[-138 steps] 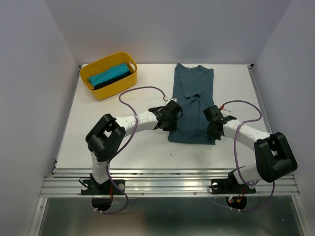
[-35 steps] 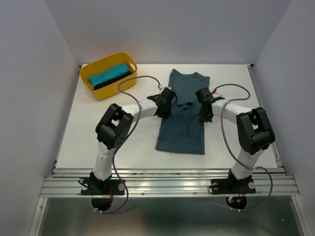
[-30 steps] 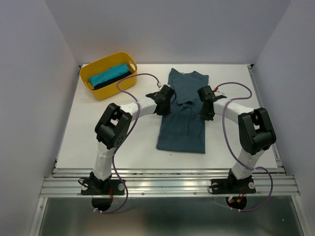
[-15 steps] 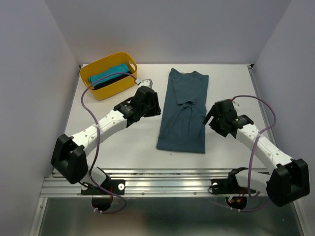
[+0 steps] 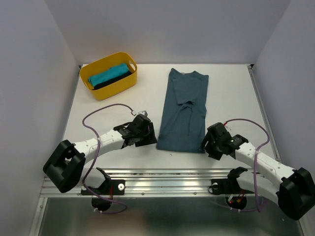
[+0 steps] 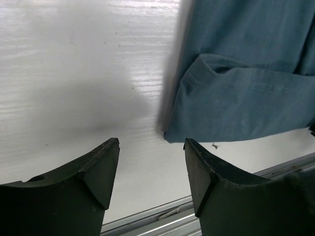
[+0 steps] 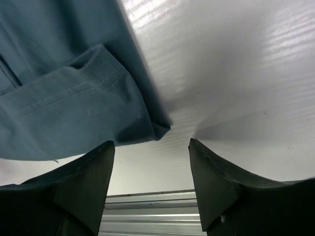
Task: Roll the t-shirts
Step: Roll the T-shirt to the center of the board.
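Jaws released and empty on both | left gripper (image 6: 150,147) and right gripper (image 7: 151,145) have dropped back to the near hem corners | dusty slate-blue collared cloth t-shirt (image 5: 184,113) lies narrow-folded, hem toward near edge of table (image 5: 226,98) | rolling likely next

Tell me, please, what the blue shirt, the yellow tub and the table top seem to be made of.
Slate-blue t-shirt: soft knit cloth, probably cotton, matte; stitched hems and limp folds show.
Yellow tub: looks like moulded plastic, smooth and slightly glossy, with cut-out handles.
Table top: white, smooth, faintly grained sheen; perhaps laminate or painted board.
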Available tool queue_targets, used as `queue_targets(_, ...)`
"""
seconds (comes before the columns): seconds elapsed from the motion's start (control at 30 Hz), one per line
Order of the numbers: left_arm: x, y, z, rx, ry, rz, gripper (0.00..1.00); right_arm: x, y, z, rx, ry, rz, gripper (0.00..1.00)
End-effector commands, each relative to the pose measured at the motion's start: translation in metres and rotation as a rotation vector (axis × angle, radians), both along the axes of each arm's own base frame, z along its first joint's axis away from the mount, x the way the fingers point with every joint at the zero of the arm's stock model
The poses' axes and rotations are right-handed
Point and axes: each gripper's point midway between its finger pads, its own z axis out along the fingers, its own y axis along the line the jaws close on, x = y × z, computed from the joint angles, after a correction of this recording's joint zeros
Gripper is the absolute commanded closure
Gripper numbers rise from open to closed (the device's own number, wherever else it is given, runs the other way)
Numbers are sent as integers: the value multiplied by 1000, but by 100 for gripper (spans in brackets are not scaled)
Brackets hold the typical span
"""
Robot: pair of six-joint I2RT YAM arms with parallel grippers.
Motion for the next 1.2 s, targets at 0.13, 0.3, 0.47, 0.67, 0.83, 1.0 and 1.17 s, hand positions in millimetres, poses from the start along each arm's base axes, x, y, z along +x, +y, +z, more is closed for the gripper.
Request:
queue_targets(0.13, -7, -30, -2, -119, 3, -8, 40, 5, 8, -9, 33, -24, -51, 46)
queue_targets(0.3, -14, -33, -14, -130, 39, -15, 43, 3, 5, -13, 35, -29, -76, 51)
queue_targets(0.47, -19, -33, -20, -131, 59, -21, 43, -3, -1, -21, 31, -22, -102, 53)
queue_targets(0.67, -18, -36, -27, -113, 76, -23, 50, -2, -5, -21, 18, -27, -120, 60)
queue_targets(0.83, -16, -37, -33, -94, 85, -15, 59, -1, -8, -19, -5, -32, -120, 71)
queue_targets(1.0, -9, -43, -25, -104, 70, -4, 89, -2, -9, -20, -14, -22, -129, 90)
queue_targets(1.17, -3, -43, -6, -94, 46, 4, 100, 5, -11, -9, -26, -49, -141, 99)
